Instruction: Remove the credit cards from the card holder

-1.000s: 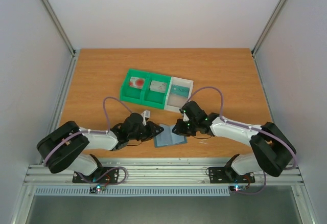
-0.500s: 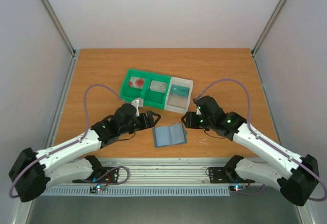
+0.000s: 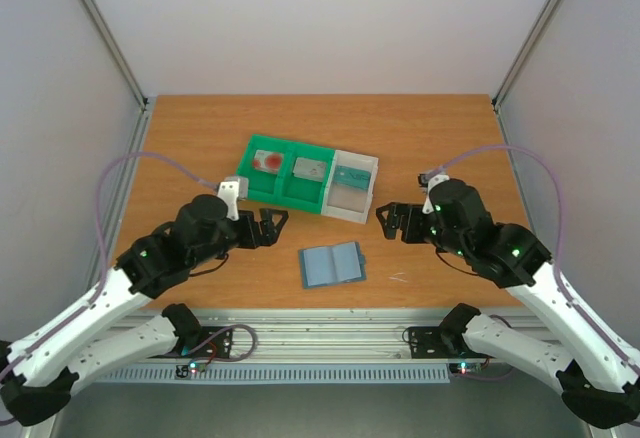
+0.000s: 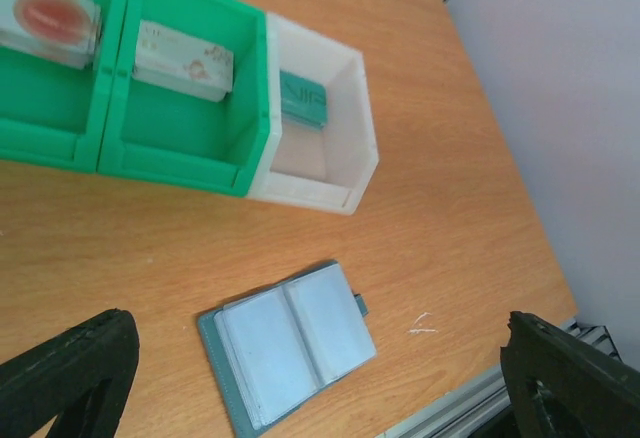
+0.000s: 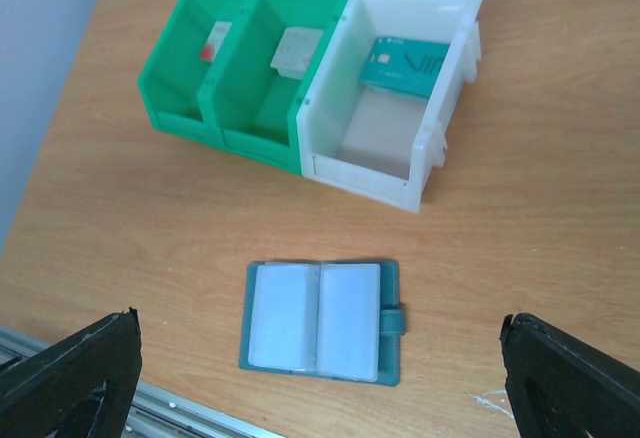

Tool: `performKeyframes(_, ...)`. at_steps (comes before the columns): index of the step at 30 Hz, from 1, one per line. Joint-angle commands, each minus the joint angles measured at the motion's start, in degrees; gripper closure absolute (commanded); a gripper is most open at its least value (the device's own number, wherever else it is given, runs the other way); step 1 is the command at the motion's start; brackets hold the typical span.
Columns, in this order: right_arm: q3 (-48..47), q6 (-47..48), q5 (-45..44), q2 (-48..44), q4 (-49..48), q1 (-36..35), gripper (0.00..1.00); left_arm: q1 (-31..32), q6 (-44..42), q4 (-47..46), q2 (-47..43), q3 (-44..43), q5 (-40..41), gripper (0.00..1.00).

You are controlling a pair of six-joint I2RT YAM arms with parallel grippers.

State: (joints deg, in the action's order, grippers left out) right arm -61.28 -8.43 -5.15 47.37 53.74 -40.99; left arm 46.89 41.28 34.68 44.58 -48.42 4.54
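1. Orange-brown wooden tabletop (image 3: 450, 138) is enclosed by pale walls. Above its left part the left gripper (image 3: 268, 228) is held with its jaws spread wide, and nothing is gripped between them.
2. At the other side the right gripper (image 3: 392, 222) is likewise spread wide and empty, and is pointed towards the middle of the table.
3. Between the two grippers, nearer the front edge, the small dark teal bifold card holder (image 5: 320, 320) is laid open and flat with its pale grey-blue pockets facing up. It is touched by neither gripper.
4. Beyond the holder a green-and-white plastic bin of three compartments (image 5: 360, 180) is set.
   - A white card with a red mark (image 4: 45, 20) is seen in the left green compartment.
   - A grey card (image 4: 185, 55) is seen in the middle compartment.
   - A teal-green card (image 5: 403, 63) is seen in the white compartment.
5. The removal step is judged finished or nearly so. No card edge is made out in the pockets, though this cannot be told for certain.
6. If a card is left, the holder would need to be pinned by one gripper while the card's edge is pinched and slid out by the other. Otherwise only a retreat of both arms is called for.
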Motion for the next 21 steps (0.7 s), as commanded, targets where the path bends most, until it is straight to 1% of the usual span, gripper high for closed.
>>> performKeyframes(1, -4.2, 1.47, -3.15, -1.85, 6.18, -0.22, 0.02, -0.19, -5.17, 5.35, -3.74, -4.32, 1.47, 0.01)
performKeyframes(10, -9.19, 2.01, -4.42, -3.25, 9.35, -0.22, 0.02, -0.21, -7.03, 5.61, -8.38, -5.92, -0.46, 0.01)
performKeyframes(15, -7.47, 0.72, -4.49, -4.61, 9.2, -0.21, 0.02, -0.2, -6.53, 4.06, -10.29, -4.07, -1.6, 0.01)
performKeyframes(21, -4.42, -1.0, -3.24, -5.25, 8.38, -0.17, 0.02, -0.15, -5.65, 1.93, -11.77, -0.47, -1.0, 0.01)
